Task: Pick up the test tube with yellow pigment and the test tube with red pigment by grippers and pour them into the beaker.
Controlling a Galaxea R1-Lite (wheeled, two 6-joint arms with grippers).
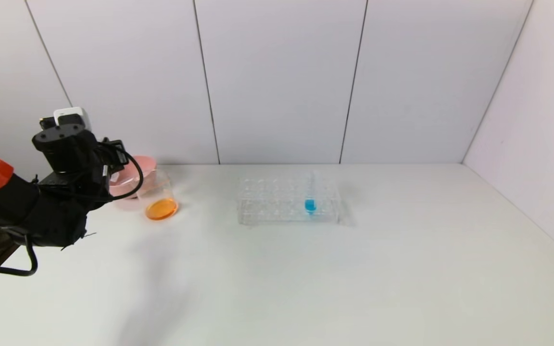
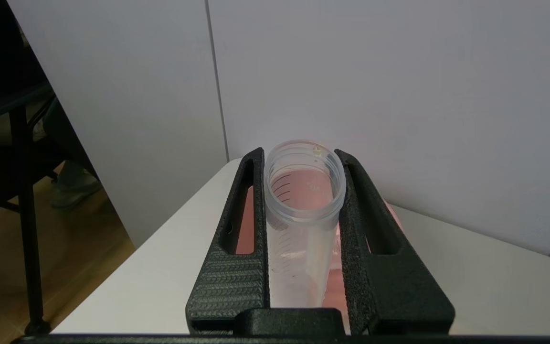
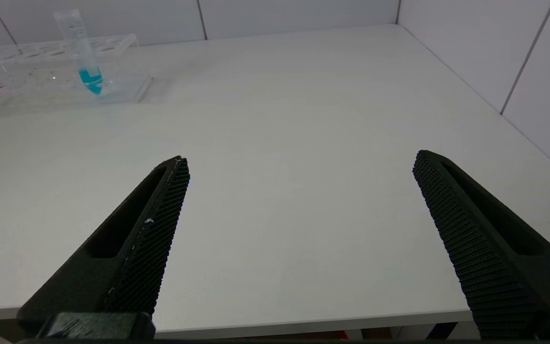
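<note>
White table [image 1: 306, 278] and pale wall panels fill our view. Nearest us, our right hand [image 3: 301, 167] hangs low at the table's near edge with its fingers spread wide apart and nothing between them. Farther out on our left, our left hand [image 2: 302, 157] is clamped tight on an emptied clear test tube [image 2: 303, 191], its open mouth toward the wrist camera, and pink shows through it. We cannot tell which pigment that tube carried. Just beside that hand stands the beaker [image 1: 159, 194], upright on the table with orange liquid in its bottom, and the pink bowl [image 1: 130, 180] sits just behind it. Well to the right, mid-table, the clear rack [image 1: 289, 199] holds one upright tube of blue liquid [image 1: 310, 204].
</note>
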